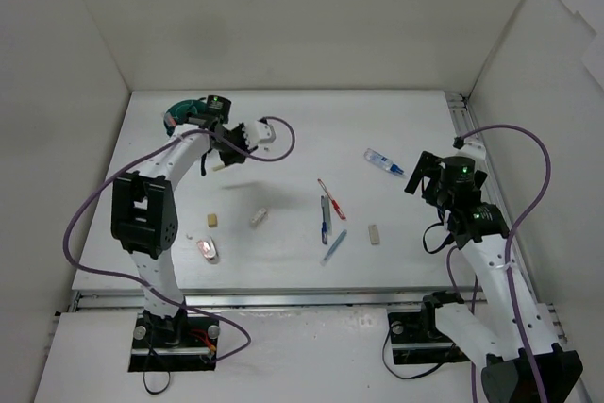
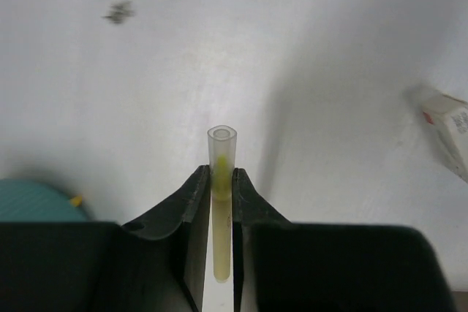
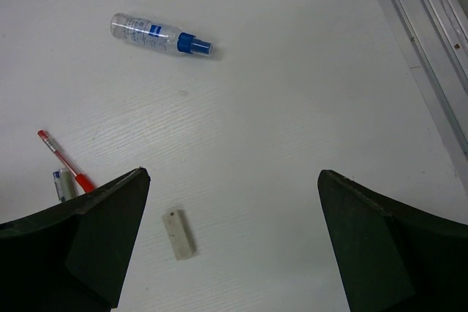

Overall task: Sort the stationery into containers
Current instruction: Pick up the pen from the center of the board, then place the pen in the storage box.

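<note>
Within the booth, surface: flat white tabletop [image 1: 311, 120], matte, with a faint grain in the right wrist view.
Room: plain white wall panels [image 1: 283, 16] on the left, far and right sides; a grey metal rail [image 3: 431, 49] runs along the table's right edge.
Left gripper [image 2: 221, 180]: above the far left part of the table; jaws drawn in to a narrow slot, both black fingers pressing the sides of one item.
Held item: pale yellow translucent plastic pen [image 2: 221, 147], lying lengthwise between the fingers, its open hollow end projecting past the tips.
Container: round teal plastic cup [image 1: 179, 109], on the far left of the table, just beside the left gripper; in the left wrist view only a blurred edge shows at lower left, apart from the pen.
Right gripper [image 3: 232, 173]: over the table's right side; jaws spread wide, nothing between them, touching nothing.
Under the right gripper: small beige eraser block [image 3: 179, 234] on the table; thin red pen [image 3: 64, 160] off to its left; clear spray bottle with blue cap [image 3: 157, 34] farther away, lying on its side.
Mid-table: grey-blue pen [image 1: 325, 214] just beside the red pen; light blue pen [image 1: 334, 245] nearer the arms; two further beige blocks [image 1: 212, 220] left of centre.
Unclear: white block with a red mark [image 2: 446, 126] at the right edge of the left wrist view, blurred.
</note>
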Tool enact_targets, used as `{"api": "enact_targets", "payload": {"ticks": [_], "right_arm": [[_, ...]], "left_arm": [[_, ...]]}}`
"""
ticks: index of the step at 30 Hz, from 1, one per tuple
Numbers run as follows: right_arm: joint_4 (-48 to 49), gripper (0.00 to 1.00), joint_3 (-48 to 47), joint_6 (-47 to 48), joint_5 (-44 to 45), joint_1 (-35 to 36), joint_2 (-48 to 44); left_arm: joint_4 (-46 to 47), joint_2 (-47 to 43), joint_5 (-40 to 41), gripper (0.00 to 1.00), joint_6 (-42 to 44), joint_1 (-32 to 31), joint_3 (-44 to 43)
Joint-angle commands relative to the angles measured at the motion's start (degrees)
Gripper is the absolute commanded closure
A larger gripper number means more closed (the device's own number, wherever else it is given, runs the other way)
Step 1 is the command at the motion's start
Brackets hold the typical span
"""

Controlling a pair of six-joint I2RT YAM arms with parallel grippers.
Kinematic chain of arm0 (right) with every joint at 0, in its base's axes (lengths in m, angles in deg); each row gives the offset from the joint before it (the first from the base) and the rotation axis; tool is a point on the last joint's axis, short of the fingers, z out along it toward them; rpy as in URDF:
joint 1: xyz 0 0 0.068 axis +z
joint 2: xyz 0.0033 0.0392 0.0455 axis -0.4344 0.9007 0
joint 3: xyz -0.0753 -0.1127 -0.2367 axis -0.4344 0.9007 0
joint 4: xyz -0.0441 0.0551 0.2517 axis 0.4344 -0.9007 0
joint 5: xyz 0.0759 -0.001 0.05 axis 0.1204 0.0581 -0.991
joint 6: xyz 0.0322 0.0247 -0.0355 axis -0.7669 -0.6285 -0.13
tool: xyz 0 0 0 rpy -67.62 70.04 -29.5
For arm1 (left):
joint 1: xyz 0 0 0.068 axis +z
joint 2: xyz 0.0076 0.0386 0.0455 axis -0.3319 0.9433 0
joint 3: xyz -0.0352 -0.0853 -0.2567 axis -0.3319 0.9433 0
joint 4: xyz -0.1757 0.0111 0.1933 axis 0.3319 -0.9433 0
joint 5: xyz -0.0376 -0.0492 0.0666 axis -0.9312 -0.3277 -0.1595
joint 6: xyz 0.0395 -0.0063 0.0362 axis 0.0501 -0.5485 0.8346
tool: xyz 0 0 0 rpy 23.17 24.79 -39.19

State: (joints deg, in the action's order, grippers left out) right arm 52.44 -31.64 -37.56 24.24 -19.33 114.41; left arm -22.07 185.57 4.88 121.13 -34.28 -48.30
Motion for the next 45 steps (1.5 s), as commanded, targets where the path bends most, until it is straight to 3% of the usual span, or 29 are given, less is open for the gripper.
{"api": "enact_targets", "payload": {"ticks": [1,3,6,9,11,15,17,25,39,45], "right_arm": [[1.4,0.02,-1.8,0.0,2.1,-0.3,-0.8],[1.5,0.02,-1.8,0.5,2.3,-0.2,-1.5],[2.1,0.02,-1.0,0.8,3.4,-0.1,-2.9],[3.3,0.02,-0.4,1.2,4.6,-0.2,-3.8],[3.6,0.02,-0.4,1.8,5.5,-0.3,-4.0],[3.9,0.02,-0.4,2.7,5.8,-0.3,-4.2],[4.1,0.02,-0.3,3.1,5.7,-0.3,-4.4],[4.4,0.02,0.2,3.6,6.6,-0.1,-4.9],[4.9,0.02,0.9,3.7,6.7,-0.2,-4.9],[4.8,0.02,1.1,3.7,7.1,-0.2,-5.4]], "left_arm": [[1.9,-3.7,-4.3,1.0,-10.6,3.5,-8.8],[7.7,-5.5,-2.9,1.0,-14.7,5.9,-10.0],[23.1,-9.0,3.5,1.0,-32.6,9.8,-7.0],[36.4,-11.5,6.1,1.0,-42.5,14.4,-4.0],[44.2,-12.3,5.8,1.0,-53.6,16.9,-2.8],[56.8,-12.4,7.8,1.0,-64.0,21.3,2.9],[62.0,-11.7,9.9,1.0,-65.6,21.8,4.0],[68.0,-7.8,17.8,1.0,-69.5,21.8,6.1],[74.2,-3.6,29.1,1.0,-71.2,22.4,10.8],[75.1,-3.1,34.4,0.9,-72.6,21.2,14.3]]}}
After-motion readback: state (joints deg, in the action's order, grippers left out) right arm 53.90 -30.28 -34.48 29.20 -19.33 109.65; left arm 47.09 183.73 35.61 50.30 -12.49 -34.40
